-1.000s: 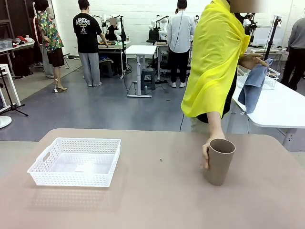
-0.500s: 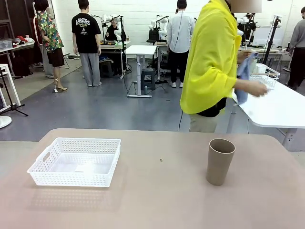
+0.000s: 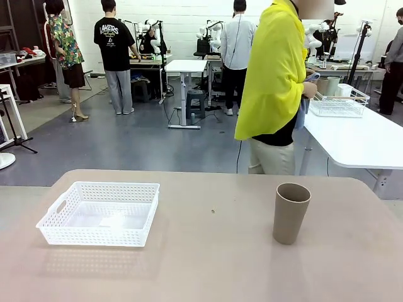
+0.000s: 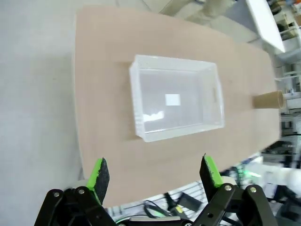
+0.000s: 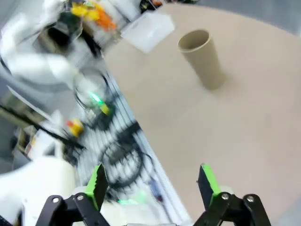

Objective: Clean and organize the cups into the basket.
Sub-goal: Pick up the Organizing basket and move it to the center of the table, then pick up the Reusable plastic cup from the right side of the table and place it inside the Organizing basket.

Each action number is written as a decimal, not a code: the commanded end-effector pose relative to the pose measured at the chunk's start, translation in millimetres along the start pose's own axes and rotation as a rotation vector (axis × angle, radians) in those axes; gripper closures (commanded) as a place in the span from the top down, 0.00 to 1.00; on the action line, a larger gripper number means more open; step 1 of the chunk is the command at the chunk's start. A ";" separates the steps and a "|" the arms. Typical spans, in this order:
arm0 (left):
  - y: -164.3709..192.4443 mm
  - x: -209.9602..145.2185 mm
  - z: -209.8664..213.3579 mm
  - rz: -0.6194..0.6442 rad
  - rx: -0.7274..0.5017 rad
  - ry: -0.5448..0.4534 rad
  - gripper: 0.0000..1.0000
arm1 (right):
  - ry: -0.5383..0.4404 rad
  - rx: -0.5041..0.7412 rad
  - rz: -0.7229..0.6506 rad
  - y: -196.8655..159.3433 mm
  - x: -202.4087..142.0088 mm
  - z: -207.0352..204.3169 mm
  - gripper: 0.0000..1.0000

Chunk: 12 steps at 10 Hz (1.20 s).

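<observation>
My left tool (image 4: 155,172) hung high over the counter (image 3: 208,270) with its two green-padded fingers (image 4: 99,173) spread wide apart and nothing between them. In its wrist view the white mesh basket (image 4: 137,110) sat straight ahead of those fingers, a small white patch on its floor, and the tan-brown cup (image 4: 268,100) stood far off to one side near the counter's edge. My right tool (image 5: 152,182) was likewise spread wide and gripped nothing. Its wrist view was smeared, yet I could make out the cup (image 5: 202,59) upright on the counter ahead of the fingers, well apart from them, with the basket (image 5: 146,29) a pale blur beyond it. From the front camera, the basket (image 3: 94,234) rested flat on the counter's left part, a cut-out handle in its near-left end. The cup (image 3: 291,212) stood upright on the right part, mouth up, well apart from the basket and touched by nothing. At the far side stood a person in a yellow top (image 3: 274,82), turned toward a white counter (image 3: 359,141) at the right, hands raised near a white wire basket (image 3: 337,106) that sat on it. I could not tell what those hands held.
</observation>
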<state>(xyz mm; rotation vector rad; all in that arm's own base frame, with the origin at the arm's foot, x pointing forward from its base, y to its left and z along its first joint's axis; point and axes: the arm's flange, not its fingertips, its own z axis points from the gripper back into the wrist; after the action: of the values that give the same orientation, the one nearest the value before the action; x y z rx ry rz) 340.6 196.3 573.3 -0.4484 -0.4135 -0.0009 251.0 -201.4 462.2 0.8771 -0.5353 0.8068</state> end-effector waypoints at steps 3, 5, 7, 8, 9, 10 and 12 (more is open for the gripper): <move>-41.2 33.9 -62.2 0.094 0.276 -0.042 1.00 | -0.170 -0.260 0.170 -41.2 -3.6 -22.4 1.00; -55.9 37.0 -98.9 0.087 0.330 -0.084 1.00 | -0.168 -0.248 0.150 -51.3 -12.8 -34.0 1.00; -58.6 28.6 -133.4 0.040 0.351 -0.073 1.00 | -0.164 -0.258 0.139 -44.7 -9.5 -22.5 1.00; -55.2 21.1 -149.2 0.031 0.377 -0.011 1.00 | -0.164 -0.258 0.139 -44.7 -9.5 -22.5 1.00; -50.0 13.6 -164.2 0.035 0.377 0.049 1.00 | -0.164 -0.258 0.139 -44.7 -9.5 -22.5 1.00; -45.0 7.5 -176.4 0.039 0.369 0.076 1.00 | -0.164 -0.258 0.139 -44.7 -9.5 -22.5 1.00; -37.4 -6.8 -201.2 0.039 0.344 0.124 1.00 | -0.164 -0.258 0.139 -44.7 -9.5 -22.5 1.00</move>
<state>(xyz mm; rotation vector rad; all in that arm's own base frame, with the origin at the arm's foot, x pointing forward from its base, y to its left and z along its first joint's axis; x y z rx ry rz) 407.5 79.7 424.9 -0.1123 -0.2839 0.0756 284.1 -203.7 422.1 0.6764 -0.8353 0.7624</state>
